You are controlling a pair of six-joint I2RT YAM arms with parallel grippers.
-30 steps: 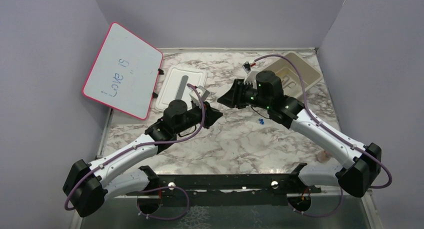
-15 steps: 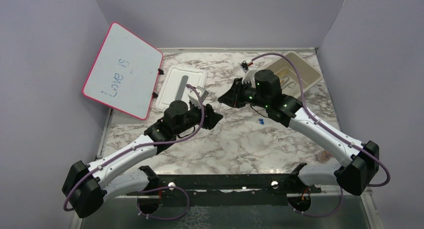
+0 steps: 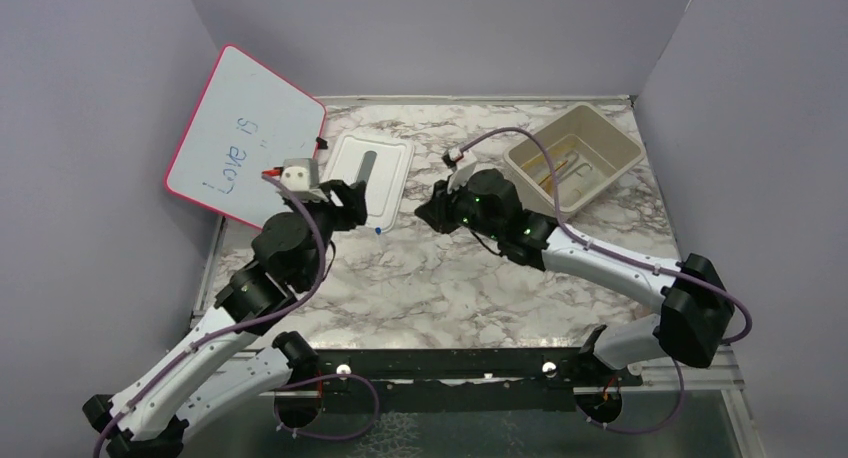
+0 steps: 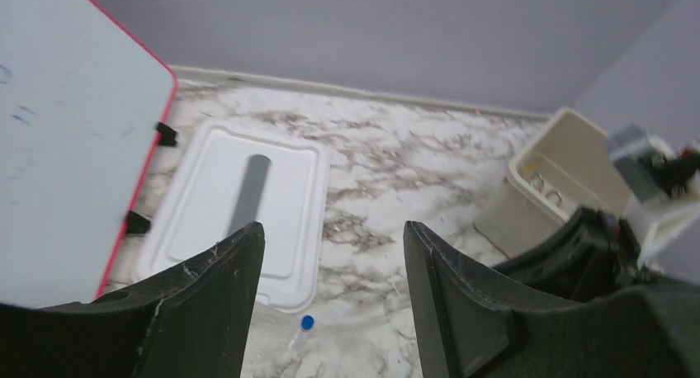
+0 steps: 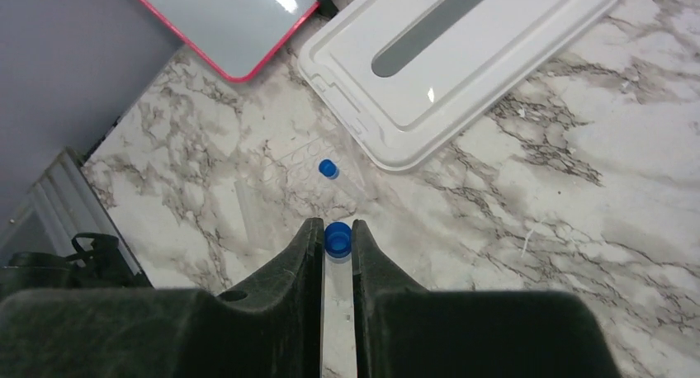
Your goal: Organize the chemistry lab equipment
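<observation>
The right end effector [image 5: 337, 228] clamps a blue-capped tube [image 5: 337, 239] over the counter [image 5: 536, 254]; the left end effector [image 4: 330, 238] hangs open. Next, likely, a carry to the clear rack [image 3: 613, 129].

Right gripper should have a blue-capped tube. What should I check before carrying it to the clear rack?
1. Right gripper shut on blue-capped tube: ok.
2. Held tube lifted off the table: ok.
3. Left gripper open, empty, away from the rack path: ok.
4. Second tube lies apart from the held one: ok.
5. Clear rack uncovered, lid flat on the table: ok.
</observation>
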